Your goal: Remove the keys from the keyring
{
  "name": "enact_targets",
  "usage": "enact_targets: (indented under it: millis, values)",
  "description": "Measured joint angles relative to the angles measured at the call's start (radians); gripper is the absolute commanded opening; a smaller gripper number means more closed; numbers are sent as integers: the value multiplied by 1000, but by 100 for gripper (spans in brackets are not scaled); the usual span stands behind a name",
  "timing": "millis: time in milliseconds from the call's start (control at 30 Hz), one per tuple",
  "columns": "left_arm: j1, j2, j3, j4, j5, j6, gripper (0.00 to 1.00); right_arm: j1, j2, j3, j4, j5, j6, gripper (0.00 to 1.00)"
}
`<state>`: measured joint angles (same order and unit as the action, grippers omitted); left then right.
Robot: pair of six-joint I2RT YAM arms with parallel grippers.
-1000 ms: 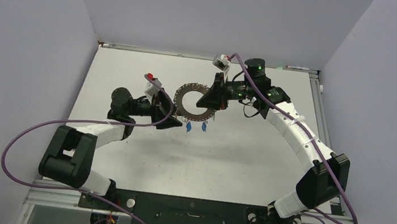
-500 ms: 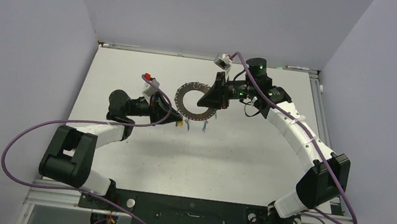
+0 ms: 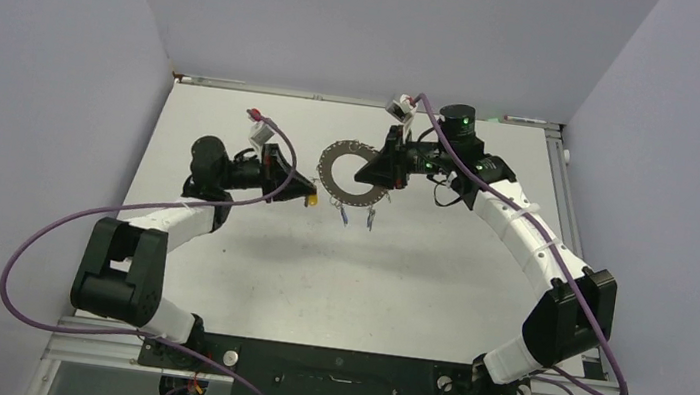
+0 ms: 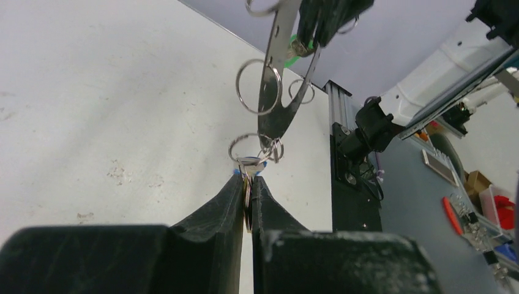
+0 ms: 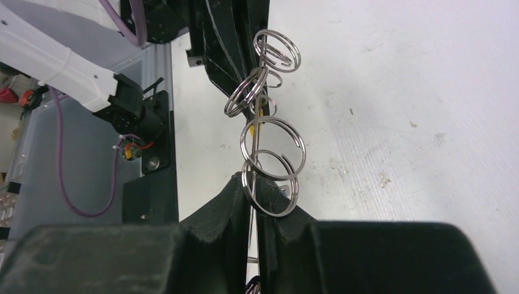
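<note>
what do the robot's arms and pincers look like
The left arm and right arm have white links between chunky black joints, and a purple cable loops along each. The right arm shows a green light near its wrist. The left pincer and right pincer are matte black wedges tapering to thin tips.

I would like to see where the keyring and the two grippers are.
keyring (image 3: 330, 171): top view, left band of the grey disc.
left gripper (image 4: 248, 184): left wrist view, midway between its fingertips.
right gripper (image 5: 253, 190): right wrist view, midway between its fingertips.
</note>
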<state>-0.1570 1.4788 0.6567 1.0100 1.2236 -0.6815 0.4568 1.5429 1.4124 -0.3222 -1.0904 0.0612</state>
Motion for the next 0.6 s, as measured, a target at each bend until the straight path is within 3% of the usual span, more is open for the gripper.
enact_targets:
  millis: [200, 367, 600]
  values:
    - [-26, -55, 168, -604, -130, 326, 0, -6, 3, -86, 87, 41, 6, 5]
    - [-59, -82, 272, -973, -277, 560, 0, -6, 6, -142, 182, 51, 24, 5]
    - [-106, -105, 414, -1335, -486, 870, 0, -6, 6, -277, 314, 48, 30, 24]
